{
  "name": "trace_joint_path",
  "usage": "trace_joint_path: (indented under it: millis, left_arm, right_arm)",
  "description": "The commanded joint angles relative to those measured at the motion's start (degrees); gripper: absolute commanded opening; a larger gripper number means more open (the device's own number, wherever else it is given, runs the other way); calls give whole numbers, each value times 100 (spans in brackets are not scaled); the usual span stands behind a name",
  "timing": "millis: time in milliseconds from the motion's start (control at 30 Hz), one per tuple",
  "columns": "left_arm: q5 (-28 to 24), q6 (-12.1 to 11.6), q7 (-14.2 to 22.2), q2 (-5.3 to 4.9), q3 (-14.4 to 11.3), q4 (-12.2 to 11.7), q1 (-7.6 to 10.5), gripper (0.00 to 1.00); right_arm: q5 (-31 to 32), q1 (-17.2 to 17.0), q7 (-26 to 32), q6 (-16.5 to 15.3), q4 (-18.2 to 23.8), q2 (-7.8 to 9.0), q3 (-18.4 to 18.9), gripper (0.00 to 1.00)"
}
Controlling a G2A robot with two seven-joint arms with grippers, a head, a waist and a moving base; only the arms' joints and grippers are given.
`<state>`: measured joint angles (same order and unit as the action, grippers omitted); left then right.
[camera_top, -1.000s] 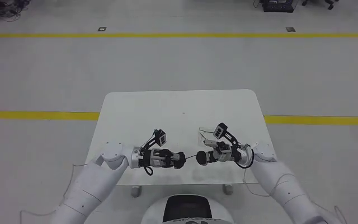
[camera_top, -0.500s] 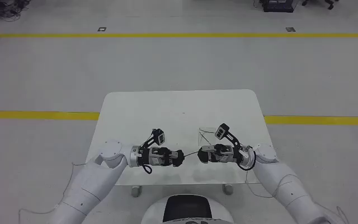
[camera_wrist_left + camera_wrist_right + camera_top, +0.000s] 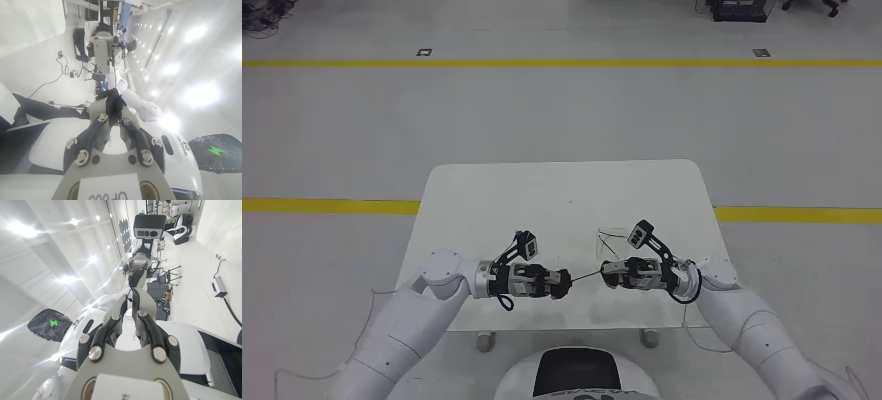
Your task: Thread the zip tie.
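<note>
Drawn slightly apart over the table (image 3: 562, 200), left claw (image 3: 560, 284) pinches one end and right claw (image 3: 608, 275) is closing on the other end of the zip tie (image 3: 584, 277) strung between them, seemingly light, springy and slippery, best gripped near the tip.

Pale grey floor (image 3: 562, 120), crossed by two yellow lines: far line (image 3: 542, 63) unbroken, near line (image 3: 322, 205) cut by a white table (image 3: 562, 190) with rounded corners. Two small dark plates (image 3: 424, 51) set in the floor just beyond the far line. Dark gear (image 3: 739, 10) at the far edge. Overhead, rows of bright ceiling lights (image 3: 198, 92). Grey box (image 3: 218, 287) with a cable lying on the floor
</note>
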<state>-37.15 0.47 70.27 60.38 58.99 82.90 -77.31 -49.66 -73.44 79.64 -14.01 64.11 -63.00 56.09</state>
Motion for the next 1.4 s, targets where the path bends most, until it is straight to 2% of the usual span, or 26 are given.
trace_joint_path:
  millis: [0,100,367,400,433,800,1200,1367]
  left_arm:
    - [-8,0,-12,-7,-10,-4,5,0]
    - [-12,-2,-20,-18,-36,-8,10,0]
    - [-6,-5,-80,-45,-93,-16,40,0]
    - [-10,-5,-93,-48,-103,-11,43,36]
    - [-5,-4,-119,-51,-108,-10,47,100]
    - [-24,-16,-183,-54,-109,-5,43,100]
    - [-24,-16,-183,-54,-109,-5,43,100]
    - [-102,-2,-536,8,-379,154,32,100]
  right_arm:
    - [-11,11,0,-9,-8,8,-19,4]
    - [-26,24,0,-28,-14,21,-50,0]
    - [-74,32,0,-94,-21,59,-94,0]
    - [-80,33,0,-99,-18,64,-99,0]
    - [-86,33,0,-103,-19,68,-102,0]
    - [-251,97,0,-74,-120,70,-143,0]
    - [-157,109,0,-45,-40,92,-144,0]
    - [-296,-12,-169,-110,148,78,-89,0]
